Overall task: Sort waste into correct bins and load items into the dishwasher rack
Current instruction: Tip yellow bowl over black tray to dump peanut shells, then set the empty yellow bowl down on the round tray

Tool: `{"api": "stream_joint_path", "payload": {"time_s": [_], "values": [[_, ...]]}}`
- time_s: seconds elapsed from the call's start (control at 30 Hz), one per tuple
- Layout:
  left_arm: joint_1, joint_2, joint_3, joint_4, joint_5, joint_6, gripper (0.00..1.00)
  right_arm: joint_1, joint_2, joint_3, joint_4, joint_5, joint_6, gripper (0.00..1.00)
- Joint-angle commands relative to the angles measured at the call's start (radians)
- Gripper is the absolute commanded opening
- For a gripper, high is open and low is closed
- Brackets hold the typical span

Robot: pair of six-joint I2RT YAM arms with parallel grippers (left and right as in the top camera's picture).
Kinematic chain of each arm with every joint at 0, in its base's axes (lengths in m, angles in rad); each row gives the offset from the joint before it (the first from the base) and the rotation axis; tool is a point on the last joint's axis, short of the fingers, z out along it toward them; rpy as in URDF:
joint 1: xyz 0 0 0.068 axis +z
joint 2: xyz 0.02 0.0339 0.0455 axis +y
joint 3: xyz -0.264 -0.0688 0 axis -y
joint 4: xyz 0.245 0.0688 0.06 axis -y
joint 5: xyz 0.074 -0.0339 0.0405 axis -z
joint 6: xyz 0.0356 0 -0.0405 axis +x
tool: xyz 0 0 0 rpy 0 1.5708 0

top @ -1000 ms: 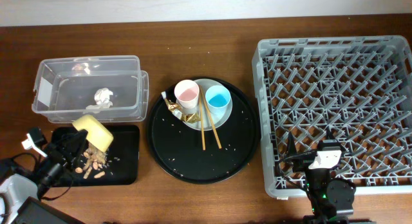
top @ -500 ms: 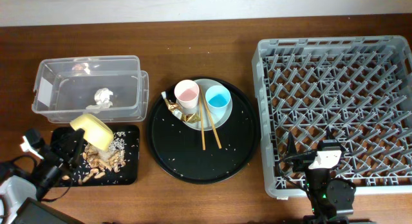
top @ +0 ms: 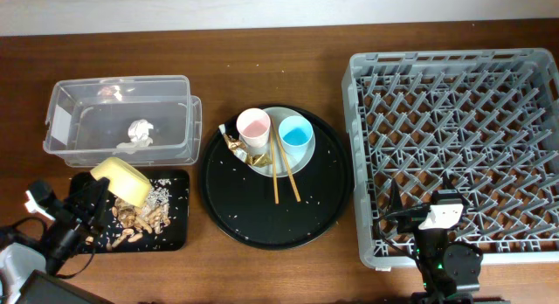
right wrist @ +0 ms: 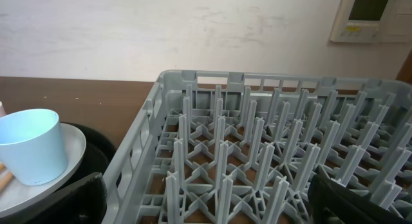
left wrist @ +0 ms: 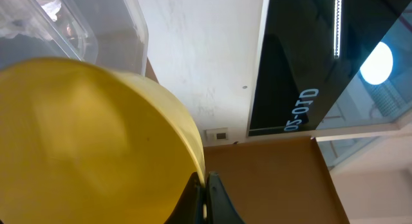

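Note:
My left gripper [top: 96,197] is shut on the rim of the yellow bowl [top: 125,178], holding it tilted over the flat black tray [top: 177,227]. Beige food scraps [top: 140,218] lie in that tray. In the left wrist view the bowl [left wrist: 84,140] fills the lower left of the frame and the fingers [left wrist: 206,199] pinch its edge. The white tissue [top: 140,129] lies in the clear tub [top: 61,120]. The pink cup [top: 253,125], blue cup [top: 296,132], chopsticks [top: 281,169] and brown-gold wrapper [top: 234,147] rest on the plate [top: 304,157]. My right gripper [top: 434,218] is open and empty over the front edge of the grey rack [top: 463,120].
The plate sits on a large round black tray [top: 262,217]. The right wrist view shows the rack's pegs [right wrist: 257,134], the blue cup [right wrist: 32,147] and the plate's edge [right wrist: 74,143] at the left. A wall runs along the table's far edge.
The bowl has tipped and shifted a little left and up. More scraps and crumbs now lie spread across the black tray. The right arm has not moved.

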Motion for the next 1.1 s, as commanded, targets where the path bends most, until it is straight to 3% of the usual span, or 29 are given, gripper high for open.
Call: {"api": "stream_joint_path", "payload": {"time_s": [0.0,0.13,0.2,0.57,0.8,0.9,1.07], "values": [[-0.003,0.0,0.002,-0.009,-0.001,0.013,0.0,0.006,-0.006,-0.007,-0.004,0.012,0.001,0.98],[-0.079,-0.068,0.027,-0.025,-0.019,0.01,0.0,0.006,-0.006,-0.007,-0.004,0.012,0.001,0.98],[-0.139,-0.117,0.074,-0.048,-0.107,-0.034,0.0,0.006,-0.006,-0.007,-0.004,0.012,0.001,0.98],[-0.803,-0.406,0.171,-0.015,-0.859,-0.42,0.0,0.006,-0.006,-0.007,-0.004,0.012,0.001,0.98],[-1.243,-0.389,0.171,-0.014,-1.226,-0.602,0.0,0.006,-0.006,-0.007,-0.004,0.012,0.001,0.98],[-1.387,-0.36,0.17,-0.005,-1.367,-0.647,0.0,0.006,-0.006,-0.007,-0.004,0.012,0.001,0.98],[-1.552,-0.248,0.169,0.014,-1.477,-0.692,0.0,0.006,-0.006,-0.007,-0.004,0.012,0.001,0.98]]}}
